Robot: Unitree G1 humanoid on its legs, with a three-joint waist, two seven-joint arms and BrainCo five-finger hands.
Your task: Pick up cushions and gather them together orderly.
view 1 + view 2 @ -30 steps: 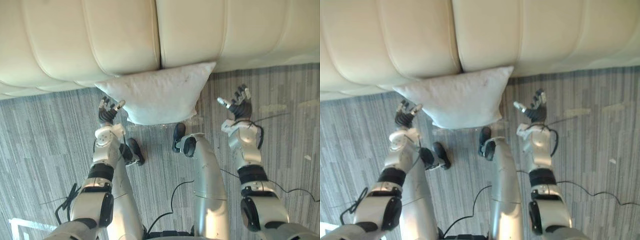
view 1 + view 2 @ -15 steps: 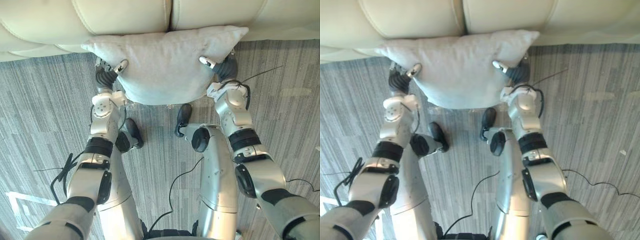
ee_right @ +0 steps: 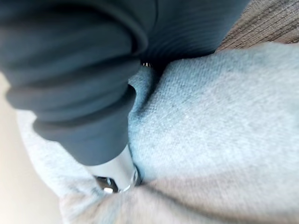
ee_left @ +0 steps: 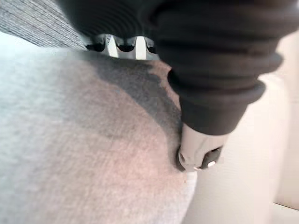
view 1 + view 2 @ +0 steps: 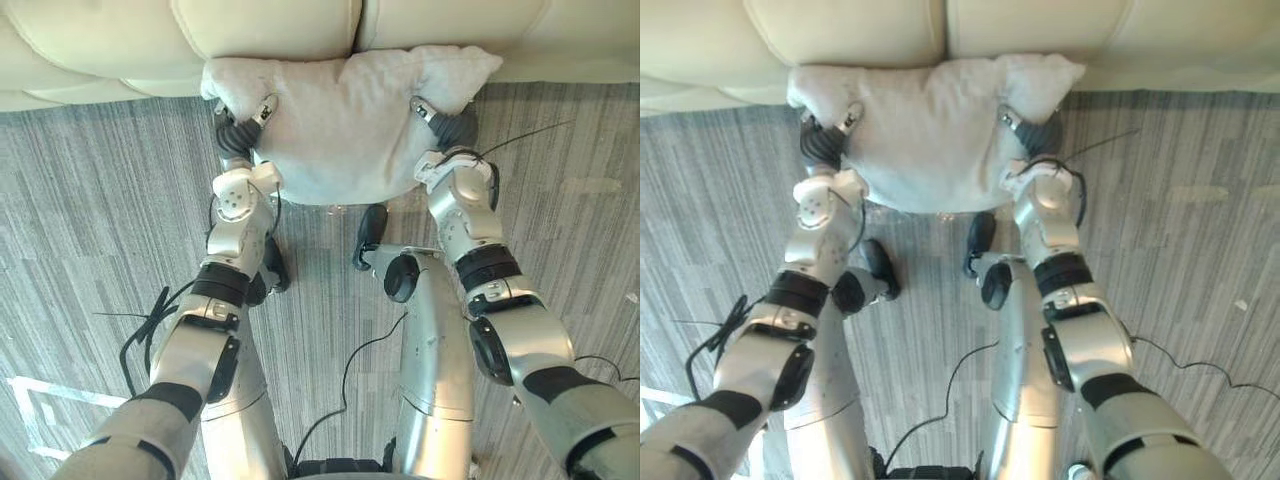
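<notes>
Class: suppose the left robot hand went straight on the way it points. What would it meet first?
The left robot hand pinches the cushion at its edge, so it meets the cushion first. Just past that is probably the sofa front, though depth is unclear.

You have the cushion straight ahead, between the two hands, its far edge touching the front of the sofa that runs across behind it. The left hand clasps the cushion's left side and the right hand clasps its right side, each with the thumb on the top face. The floor spreads to your left, to your right and nearer to you.
</notes>
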